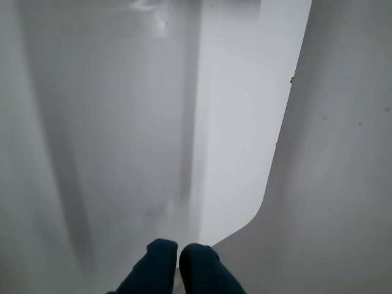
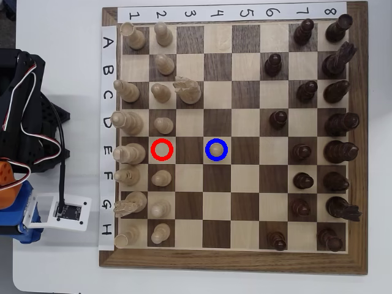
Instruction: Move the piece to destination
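Observation:
In the overhead view the piece (image 2: 216, 147), a small pale pawn with a round head, stands upright inside the blue ring (image 2: 216, 140) that marks the destination square in row E, column 4. The red ring (image 2: 162, 139) in column 2 of the same row holds no piece. The arm (image 2: 24, 122) is folded at the left, off the board. In the wrist view my gripper (image 1: 179, 264) shows as two dark blue fingertips (image 1: 160, 262) pressed together, holding nothing, above a white surface. No chess piece shows in the wrist view.
The wooden chessboard (image 2: 233, 260) carries pale pieces in columns 1 to 3 and dark pieces in columns 6 to 8. A white camera module (image 2: 61, 211) lies left of the board. The wrist view shows a white table (image 1: 233, 122) with a rounded corner.

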Controlling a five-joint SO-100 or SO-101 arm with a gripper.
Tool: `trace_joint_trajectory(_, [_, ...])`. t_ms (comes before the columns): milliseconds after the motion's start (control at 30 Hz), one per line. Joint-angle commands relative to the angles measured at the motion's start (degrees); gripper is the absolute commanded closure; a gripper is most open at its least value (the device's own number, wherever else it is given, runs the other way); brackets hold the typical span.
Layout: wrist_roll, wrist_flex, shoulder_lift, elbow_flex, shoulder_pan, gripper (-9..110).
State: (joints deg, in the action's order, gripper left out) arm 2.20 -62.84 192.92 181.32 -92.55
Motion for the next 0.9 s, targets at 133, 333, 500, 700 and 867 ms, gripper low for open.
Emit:
trace_joint_trajectory(133, [1.93, 0.00, 3.43, -2.29, 0.62, 101])
trace_joint_trajectory(333, [2.37, 0.00, 3.43, -2.29, 1.14, 101])
trace_joint_trajectory(500, [1.32, 0.00, 3.43, -2.29, -0.09, 101])
trace_joint_trajectory(700, [2.64, 0.00, 3.43, -2.29, 1.14, 101])
trace_joint_trajectory(867, [1.23, 0.00, 3.43, -2.29, -0.18, 101])
